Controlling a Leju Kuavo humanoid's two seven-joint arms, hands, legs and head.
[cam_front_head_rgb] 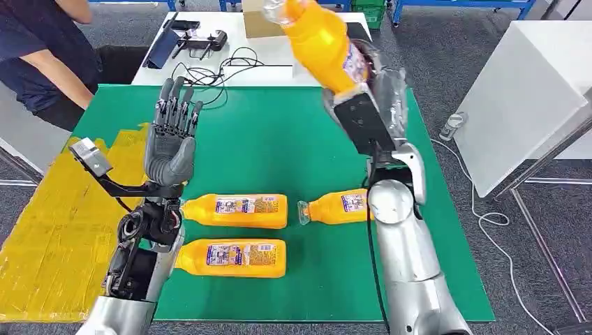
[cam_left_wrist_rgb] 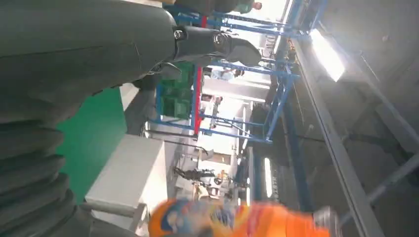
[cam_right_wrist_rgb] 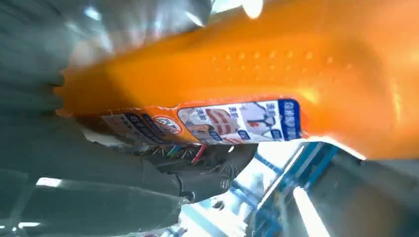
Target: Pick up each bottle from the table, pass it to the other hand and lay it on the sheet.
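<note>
My right hand (cam_front_head_rgb: pixel 373 80) is raised over the far side of the green mat and grips an orange bottle (cam_front_head_rgb: pixel 321 42), cap pointing up and away. The right wrist view has that bottle (cam_right_wrist_rgb: pixel 276 84) close up against the hand (cam_right_wrist_rgb: pixel 99 173). My left hand (cam_front_head_rgb: pixel 171 136) stands upright over the mat's left part, fingers spread, holding nothing. In the left wrist view the held bottle (cam_left_wrist_rgb: pixel 237 219) is blurred beyond the left hand (cam_left_wrist_rgb: pixel 79 54). Three more orange bottles lie on the mat: two side by side (cam_front_head_rgb: pixel 237 211) (cam_front_head_rgb: pixel 234 257) and one (cam_front_head_rgb: pixel 338 207) partly behind my right arm.
A yellow sheet (cam_front_head_rgb: pixel 49 230) lies left of the green mat (cam_front_head_rgb: pixel 279 146). Beyond the mat a white table (cam_front_head_rgb: pixel 279 49) carries cables and devices. A person (cam_front_head_rgb: pixel 42 56) stands at the far left. A white cabinet (cam_front_head_rgb: pixel 530 91) stands at the right.
</note>
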